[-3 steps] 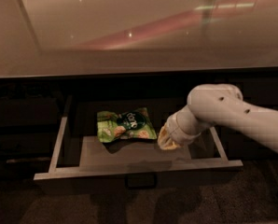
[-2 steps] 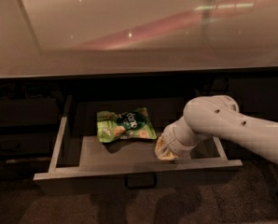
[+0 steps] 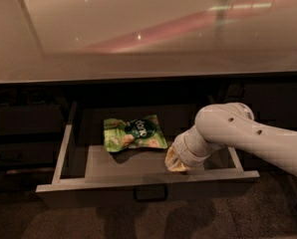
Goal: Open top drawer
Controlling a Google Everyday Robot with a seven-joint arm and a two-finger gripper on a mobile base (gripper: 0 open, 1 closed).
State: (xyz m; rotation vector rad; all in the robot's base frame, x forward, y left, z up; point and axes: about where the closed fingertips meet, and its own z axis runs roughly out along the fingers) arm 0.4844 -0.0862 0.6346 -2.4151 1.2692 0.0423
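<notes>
Pincer (image 3: pixel 177 161) hangs inside the wide dark grey top drawer (image 3: pixel 98 184), five o'clock from a green snack bag (image 3: pixel 134 133); its grip I cannot tell. That drawer looks pulled well out, so little remains.

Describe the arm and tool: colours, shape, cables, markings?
Smooth off-white arm: fat rounded links, bulbous joint with two small dark dots, ribbed wrist collar. No cables or sleeves visible. The tool, low at front right of the open dark grey top drawer, looks tan; detail unclear.
</notes>
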